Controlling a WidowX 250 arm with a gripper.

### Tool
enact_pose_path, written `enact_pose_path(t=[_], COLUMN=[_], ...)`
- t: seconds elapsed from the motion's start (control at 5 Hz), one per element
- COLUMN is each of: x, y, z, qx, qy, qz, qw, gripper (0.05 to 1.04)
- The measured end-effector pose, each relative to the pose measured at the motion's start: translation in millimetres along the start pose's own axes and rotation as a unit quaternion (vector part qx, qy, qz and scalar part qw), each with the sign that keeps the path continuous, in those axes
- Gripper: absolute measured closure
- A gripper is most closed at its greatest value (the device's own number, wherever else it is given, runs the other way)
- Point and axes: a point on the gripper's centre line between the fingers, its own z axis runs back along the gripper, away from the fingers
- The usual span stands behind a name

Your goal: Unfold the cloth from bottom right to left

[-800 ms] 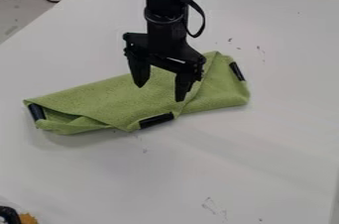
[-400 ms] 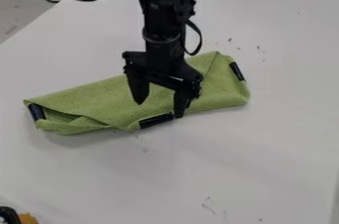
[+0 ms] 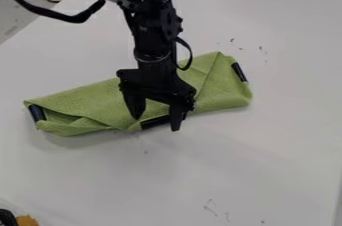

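Observation:
The black gripper [image 3: 156,123] hangs open over the front edge of the green cloth [image 3: 100,102], its two fingers on either side of the black-taped corner at that edge. The right fingertip overlaps the white table just past the cloth's edge; whether it touches down cannot be told. The cloth lies folded in a long band slanting from lower left to upper right. Black tape marks its left end, its right end and the front-edge corner, which the gripper partly covers.
The white table [image 3: 247,165] spreads around the cloth, with small dark scuffs. A black and orange object [image 3: 25,220] sits at the bottom left corner. Dark cables lie beyond the table at upper left, and dark items stand past its far right edge.
The gripper has moved down toward the front edge of the cloth and slightly left, staying open. More of the arm has entered from the top left. The cloth has not moved.

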Motion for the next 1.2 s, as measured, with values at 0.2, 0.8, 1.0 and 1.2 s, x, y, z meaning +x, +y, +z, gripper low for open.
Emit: enact_pose_path(t=[0.2,0.8,1.0,1.2], x=[1,3,3,0], y=[-1,4,4,6], z=[-8,-21,-21,-21], qx=[-0.009,-0.023,-0.023,-0.014], qy=[0.002,0.002,0.003,0.014], qz=[-0.006,-0.008,-0.015,-0.017], qw=[0.9999,0.9997,0.9996,0.9997], gripper=[0.082,0.415,0.712,0.915])
